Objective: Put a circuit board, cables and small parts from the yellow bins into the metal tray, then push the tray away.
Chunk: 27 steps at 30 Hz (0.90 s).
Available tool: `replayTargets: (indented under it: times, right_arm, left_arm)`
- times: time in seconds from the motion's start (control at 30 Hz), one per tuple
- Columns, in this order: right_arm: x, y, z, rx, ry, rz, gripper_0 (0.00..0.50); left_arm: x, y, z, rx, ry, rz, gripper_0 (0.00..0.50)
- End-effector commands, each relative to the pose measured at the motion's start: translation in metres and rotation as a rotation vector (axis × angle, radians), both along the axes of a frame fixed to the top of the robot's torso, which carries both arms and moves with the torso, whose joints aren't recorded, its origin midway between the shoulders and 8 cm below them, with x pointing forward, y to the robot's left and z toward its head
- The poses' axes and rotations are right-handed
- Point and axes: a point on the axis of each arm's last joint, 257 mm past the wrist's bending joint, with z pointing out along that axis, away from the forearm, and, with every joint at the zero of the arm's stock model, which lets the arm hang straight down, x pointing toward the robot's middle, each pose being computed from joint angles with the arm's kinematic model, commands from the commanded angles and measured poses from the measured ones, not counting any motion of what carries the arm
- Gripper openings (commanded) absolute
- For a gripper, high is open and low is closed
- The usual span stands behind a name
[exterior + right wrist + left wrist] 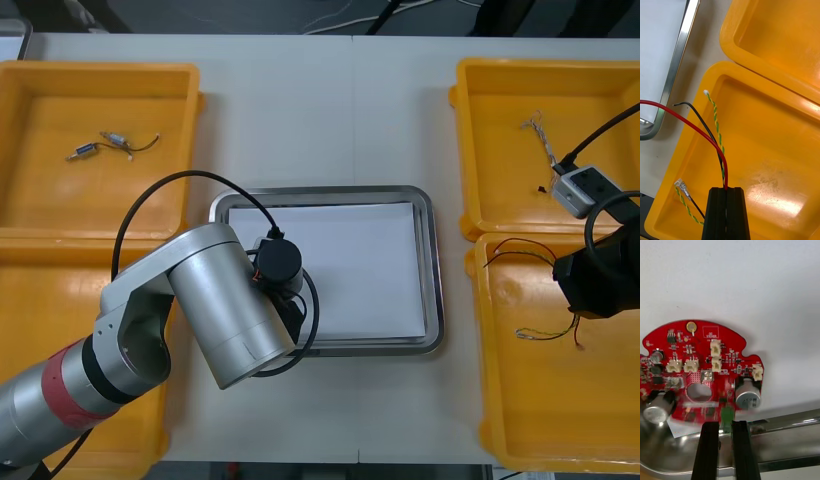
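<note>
On my feed the left gripper [725, 423] sits over the near left corner of the metal tray [430, 265]. Its fingers pinch the edge of the round red circuit board [700, 363], held a little apart, with a small green part between them. The board lies over the white inside of the tray, just past the shiny rim, and I cannot tell whether it touches the white surface. The right gripper [726, 188] is over the near right bin [560, 420], fingers pressed together on a red and black cable [688, 122]. The cable's strands run from the fingertips toward the bin corner nearest the tray, and the red strand passes over the bin's rim. A yellow and green twisted wire [717, 127] lies alongside them in that bin. The far right bin [500, 200] holds a thin twisted cable [540, 130], and the far left bin [60, 205] holds a few small metal parts [95, 148].
</note>
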Motion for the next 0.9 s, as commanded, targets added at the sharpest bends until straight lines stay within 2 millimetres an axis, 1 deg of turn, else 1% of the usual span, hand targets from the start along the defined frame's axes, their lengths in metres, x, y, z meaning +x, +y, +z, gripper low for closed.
replayTargets:
  times: [0.03, 0.07, 0.1, 0.13, 0.17, 0.2, 0.23, 0.3, 0.43, 0.6, 0.7, 0.77, 0.83, 0.9]
  right_arm:
    - [0.002, 0.004, 0.008, -0.029, -0.020, 0.052, 0.000]
    - [0.002, 0.004, 0.008, -0.029, -0.020, 0.052, 0.000]
    - [0.002, 0.004, 0.008, -0.029, -0.020, 0.052, 0.000]
    - [0.002, 0.004, 0.008, -0.029, -0.020, 0.052, 0.000]
    - [0.002, 0.004, 0.008, -0.029, -0.020, 0.052, 0.000]
    - [0.002, 0.004, 0.008, -0.029, -0.020, 0.052, 0.000]
    - [0.002, 0.004, 0.008, -0.029, -0.020, 0.052, 0.000]
    - [0.002, 0.004, 0.008, -0.029, -0.020, 0.052, 0.000]
    - [0.002, 0.004, 0.008, -0.029, -0.020, 0.052, 0.000]
    - [0.002, 0.004, 0.008, -0.029, -0.020, 0.052, 0.000]
    - [0.002, 0.004, 0.008, -0.029, -0.020, 0.052, 0.000]
    - [0.002, 0.004, 0.008, -0.029, -0.020, 0.052, 0.000]
    - [0.002, 0.004, 0.008, -0.029, -0.020, 0.052, 0.000]
    - [0.002, 0.004, 0.008, -0.029, -0.020, 0.052, 0.000]
  left_arm:
    - [-0.006, -0.018, 0.000, 0.019, 0.000, -0.120, 0.228]
    - [-0.006, -0.018, 0.000, 0.018, -0.002, -0.119, 0.261]
    - [-0.006, -0.018, 0.000, 0.017, -0.003, -0.120, 0.325]
    - [-0.006, -0.018, 0.000, 0.017, -0.003, -0.120, 0.325]
    - [-0.005, -0.019, 0.000, 0.016, -0.004, -0.120, 0.400]
    - [-0.005, -0.019, 0.000, 0.016, -0.004, -0.120, 0.400]
    - [-0.005, -0.019, 0.001, 0.017, -0.006, -0.120, 0.468]
    - [-0.003, -0.018, 0.002, 0.019, -0.011, -0.118, 0.500]
    - [0.000, -0.017, 0.005, 0.014, -0.021, -0.112, 0.500]
    - [0.005, -0.016, 0.021, -0.011, -0.042, -0.100, 0.500]
    - [0.003, -0.009, 0.038, -0.021, -0.042, -0.092, 0.500]
    - [0.001, -0.006, 0.045, -0.026, -0.040, -0.091, 0.500]
    - [-0.002, 0.001, 0.060, -0.038, -0.039, -0.089, 0.500]
    - [-0.001, 0.003, 0.078, -0.071, -0.067, -0.103, 0.500]
